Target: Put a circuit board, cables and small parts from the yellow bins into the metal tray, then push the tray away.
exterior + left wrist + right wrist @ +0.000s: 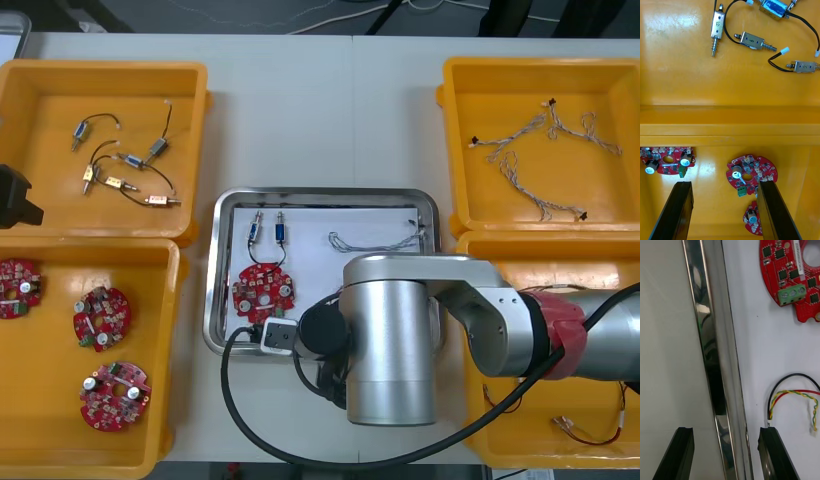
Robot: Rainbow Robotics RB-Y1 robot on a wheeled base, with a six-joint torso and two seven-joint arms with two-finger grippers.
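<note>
our right claw (727, 435) is released, its fingers (772, 453) astride the metal tray's (712, 352) rim, with a circuit board (790, 275) and red and yellow cable (798, 393) beyond one finger; our left claw (724, 189), released, hangs above yellow bins (730, 125).

The shiny tray (325, 194), white inside, lies between the yellow bins (195, 150). It holds a round red board (263, 291) at its near left, two small metal parts (268, 232) beyond it, a blue-white cable (375, 240) far right and a red-yellow cable (797, 397) near its rim. Three more boards (102, 318) lie flat in the near left bin, and wired parts (120, 170) lie in the far left one.
</note>
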